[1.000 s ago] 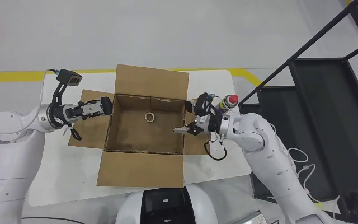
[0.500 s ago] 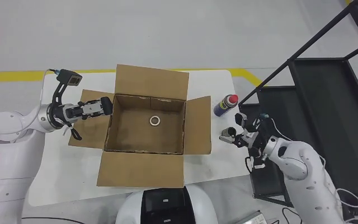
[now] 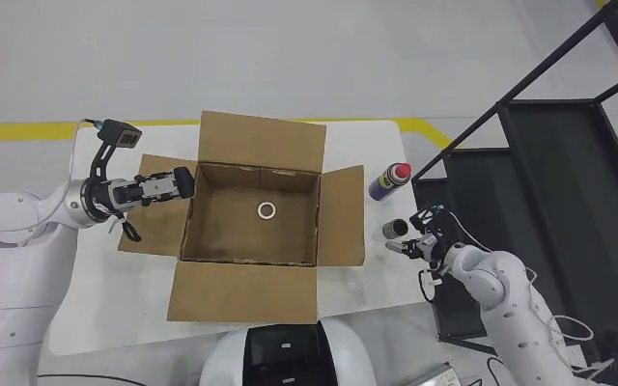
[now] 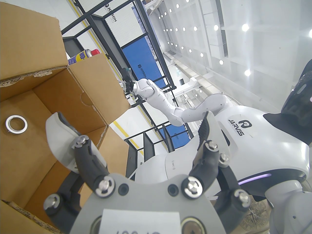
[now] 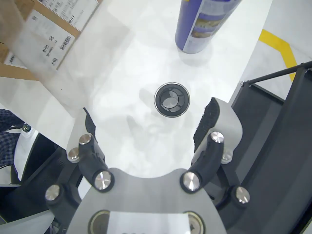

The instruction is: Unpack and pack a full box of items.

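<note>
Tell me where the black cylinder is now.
Top view: the black cylinder stands on the table right of the box, nearer the robot than the spray can, just ahead of the open right end effector.

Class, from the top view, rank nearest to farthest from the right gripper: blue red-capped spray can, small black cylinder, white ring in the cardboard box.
1. Small black cylinder, beside the right gripper.
2. Blue red-capped spray can, upright beyond it.
3. White ring, inside the cardboard box.
</note>
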Motion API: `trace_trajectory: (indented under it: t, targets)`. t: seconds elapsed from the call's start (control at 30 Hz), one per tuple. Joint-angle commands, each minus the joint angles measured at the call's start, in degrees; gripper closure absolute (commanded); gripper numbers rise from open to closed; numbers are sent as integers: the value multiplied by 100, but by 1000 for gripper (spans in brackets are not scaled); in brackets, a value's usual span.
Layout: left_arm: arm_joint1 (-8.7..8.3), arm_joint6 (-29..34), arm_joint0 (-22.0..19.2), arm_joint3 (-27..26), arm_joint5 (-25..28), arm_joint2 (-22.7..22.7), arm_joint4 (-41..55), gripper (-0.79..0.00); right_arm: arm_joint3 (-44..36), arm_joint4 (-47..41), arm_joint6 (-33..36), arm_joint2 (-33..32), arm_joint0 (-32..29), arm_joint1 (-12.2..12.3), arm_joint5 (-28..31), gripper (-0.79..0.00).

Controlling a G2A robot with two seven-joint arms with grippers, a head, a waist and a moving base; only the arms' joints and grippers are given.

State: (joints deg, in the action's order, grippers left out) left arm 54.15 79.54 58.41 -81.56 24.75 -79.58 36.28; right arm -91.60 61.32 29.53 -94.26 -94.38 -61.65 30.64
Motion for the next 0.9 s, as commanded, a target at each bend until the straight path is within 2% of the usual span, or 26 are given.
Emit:
trace_trajectory:
  t: [0.0, 0.37, 0.4, 0.43, 0.5, 0.87]
  targets:
    - [0, 0, 0, 0, 0, 0, 0, -785, 244, 109, 9, 160, 184, -13, -114, -785]
    - [0, 0, 0, 0, 0, 0, 0, -785, 1122, 223, -259, 686, 806, -76, -468, -785]
    - [0, 0, 0, 0, 0, 0, 0, -785, 1170, 217, -278, 707, 833, -79, -484, -650]
    - [0, 0, 0, 0, 0, 0, 0, -785, 1219, 238, -278, 715, 864, -80, -547, -357]
    - [0, 0, 0, 0, 0, 0, 0, -785, 1266, 274, -282, 758, 902, -83, -586, 0]
    - [0, 0, 0, 0, 0, 0, 0, -785, 1311, 493, -397, 893, 973, -82, -748, 0]
